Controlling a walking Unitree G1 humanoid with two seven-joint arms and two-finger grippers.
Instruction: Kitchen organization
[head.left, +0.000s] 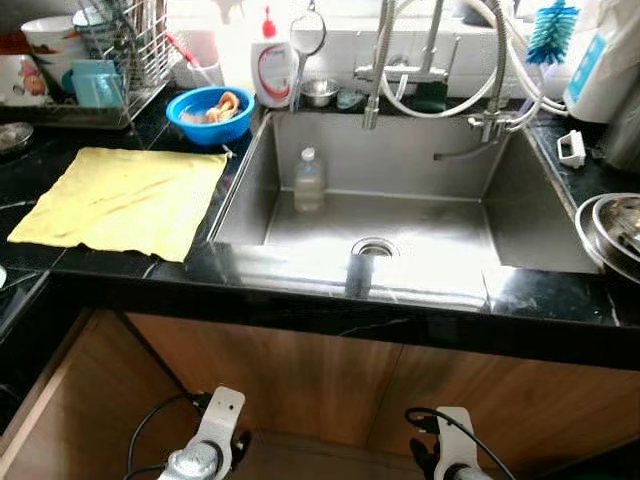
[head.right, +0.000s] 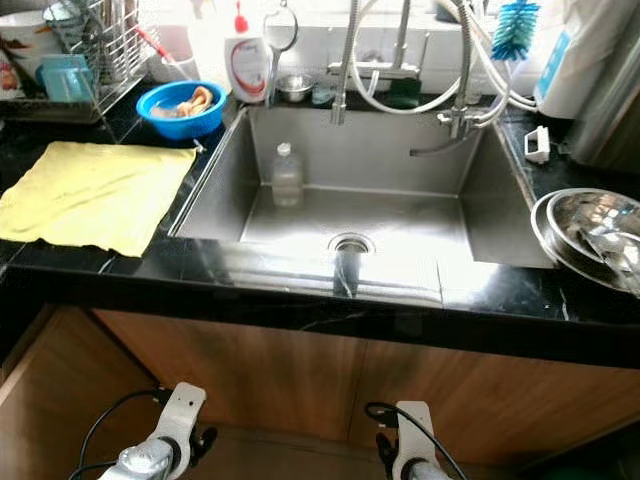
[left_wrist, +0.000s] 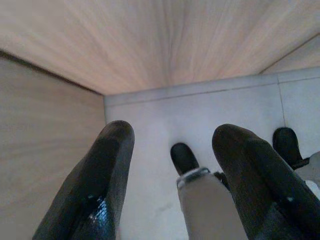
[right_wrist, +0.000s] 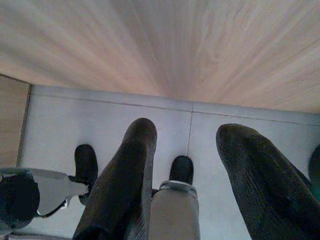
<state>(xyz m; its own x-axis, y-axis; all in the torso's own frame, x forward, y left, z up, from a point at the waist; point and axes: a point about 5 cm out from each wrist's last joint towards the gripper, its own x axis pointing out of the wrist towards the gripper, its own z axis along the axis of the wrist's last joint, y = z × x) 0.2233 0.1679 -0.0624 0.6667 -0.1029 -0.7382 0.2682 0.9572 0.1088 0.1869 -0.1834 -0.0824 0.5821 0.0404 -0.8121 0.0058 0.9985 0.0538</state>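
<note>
Left gripper (left_wrist: 170, 190) fingers apart over floor tiles (left_wrist: 150, 120); bottle (head.left: 309, 180) in sink (head.left: 250, 190)

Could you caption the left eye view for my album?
Steel sink holding a clear bottle, yellow cloth and blue bowl alongside.

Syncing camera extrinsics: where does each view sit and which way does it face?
Left eye, right eye: head stereo pair, looking forward-down at the sink, yellow cloth, blue bowl; both arms low.
Left wrist: along the open left claw at floor.
Right wrist: along the open right claw at floor.
Shared: wood cabinet front.
</note>
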